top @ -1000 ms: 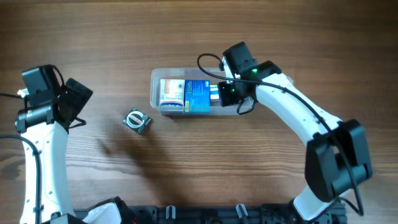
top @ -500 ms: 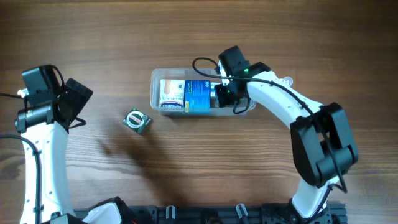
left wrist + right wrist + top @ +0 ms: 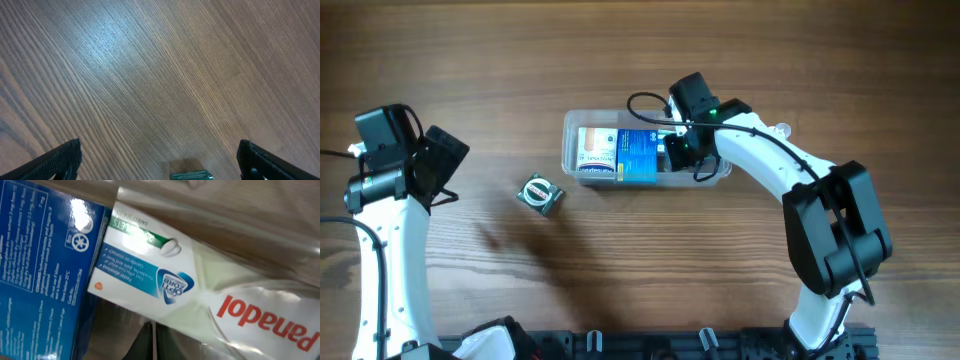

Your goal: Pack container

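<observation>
1. The right tool point(image 3: 678, 150) is seen with jaws pressed together, placed inside one end of the clear container point(image 3: 567, 150).
2. The container is set on the wooden worktop point(image 3: 620, 270), around that tool; a blue box point(image 3: 638, 155) and a white box point(image 3: 595, 148) are packed just beyond its tip.
3. The left tool point(image 3: 445, 165) is held spread wide, well apart from the container, with a small square box point(image 3: 540, 193) lying near it.

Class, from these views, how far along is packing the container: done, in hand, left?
Done: a blue box and a white box lie in the container. In hand: the right gripper, fingers shut, is inside its right end. Left: a small item sits outside on the table; the left gripper is open, empty.
</observation>
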Robot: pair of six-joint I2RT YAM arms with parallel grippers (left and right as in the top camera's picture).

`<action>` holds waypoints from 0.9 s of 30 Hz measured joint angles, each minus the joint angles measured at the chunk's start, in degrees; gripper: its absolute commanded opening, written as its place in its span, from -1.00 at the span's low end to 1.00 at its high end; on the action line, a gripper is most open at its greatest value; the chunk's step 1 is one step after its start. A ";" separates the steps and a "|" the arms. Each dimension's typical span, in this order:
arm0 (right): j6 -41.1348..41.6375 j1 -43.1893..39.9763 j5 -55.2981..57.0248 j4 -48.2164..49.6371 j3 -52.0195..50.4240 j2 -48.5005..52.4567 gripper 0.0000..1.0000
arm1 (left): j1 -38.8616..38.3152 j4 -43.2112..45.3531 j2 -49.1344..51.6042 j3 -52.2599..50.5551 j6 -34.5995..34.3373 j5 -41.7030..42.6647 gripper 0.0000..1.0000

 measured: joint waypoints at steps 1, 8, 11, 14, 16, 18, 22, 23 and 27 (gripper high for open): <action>-0.13 0.00 0.00 -0.39 0.17 0.00 -0.91 | 0.00 0.02 0.00 0.00 0.00 0.02 0.99; -0.17 0.00 -0.17 -2.27 1.53 -3.39 -0.91 | 0.00 0.02 0.00 0.00 0.00 0.02 0.99; -0.17 -0.02 -0.15 -3.08 2.01 -8.26 -0.91 | 0.00 0.00 0.00 0.00 0.00 0.00 1.00; 0.13 -0.31 0.31 -5.70 2.10 -13.09 -0.90 | 0.00 -0.02 0.00 0.00 0.00 0.00 1.00; 0.55 -1.42 1.07 -8.66 2.21 -17.29 -0.66 | 0.00 0.00 0.00 0.00 0.00 0.02 1.00; 0.74 -3.50 2.19 -11.08 2.40 -20.74 -0.34 | 0.00 0.00 0.00 0.00 0.00 0.02 0.99; 0.04 -8.68 5.16 -15.93 2.75 -25.55 0.61 | 0.00 0.00 0.00 0.00 0.00 0.00 1.00; 0.13 -9.81 5.95 -17.05 2.75 -26.32 0.72 | 0.00 0.02 0.00 0.00 0.00 0.00 1.00; -0.76 -15.98 9.16 -19.85 2.75 -27.80 0.93 | 0.00 0.00 0.00 0.00 0.00 0.00 1.00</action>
